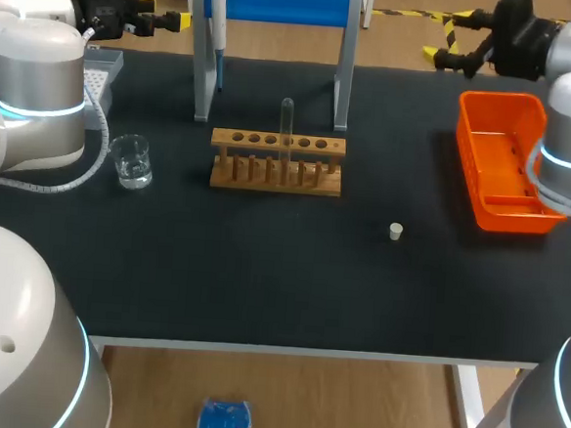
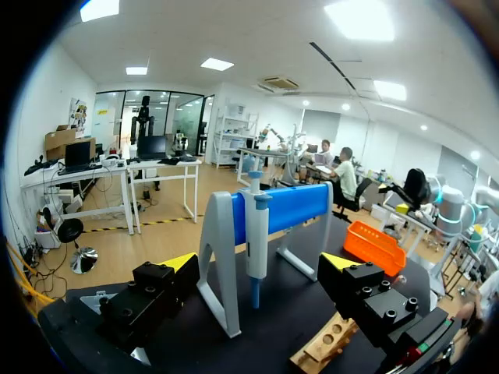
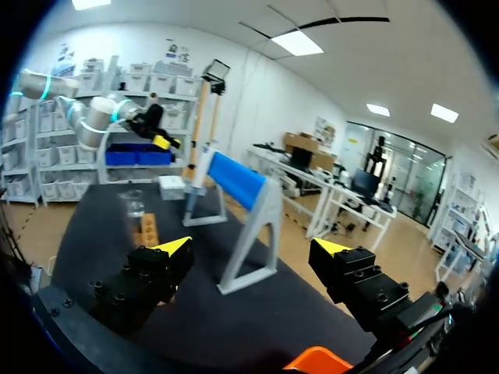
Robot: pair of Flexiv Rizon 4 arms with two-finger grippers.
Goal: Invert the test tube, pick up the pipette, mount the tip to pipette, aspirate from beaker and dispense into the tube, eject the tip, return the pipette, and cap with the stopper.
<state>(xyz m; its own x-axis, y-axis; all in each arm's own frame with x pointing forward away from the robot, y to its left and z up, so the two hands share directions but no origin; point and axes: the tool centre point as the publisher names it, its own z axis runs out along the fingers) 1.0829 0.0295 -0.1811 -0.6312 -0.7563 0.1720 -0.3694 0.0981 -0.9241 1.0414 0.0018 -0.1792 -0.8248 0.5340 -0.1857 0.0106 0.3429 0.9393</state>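
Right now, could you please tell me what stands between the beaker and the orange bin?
The wooden rack, holding the upright test tube, stands between the beaker and the orange bin, as the head view shows.

You had a matt cloth table [image 1: 260, 291], wooden rack [image 1: 237, 177], clear glass beaker [image 1: 130, 160] and test tube [image 1: 286, 124], glossy orange plastic bin [image 1: 473, 154].
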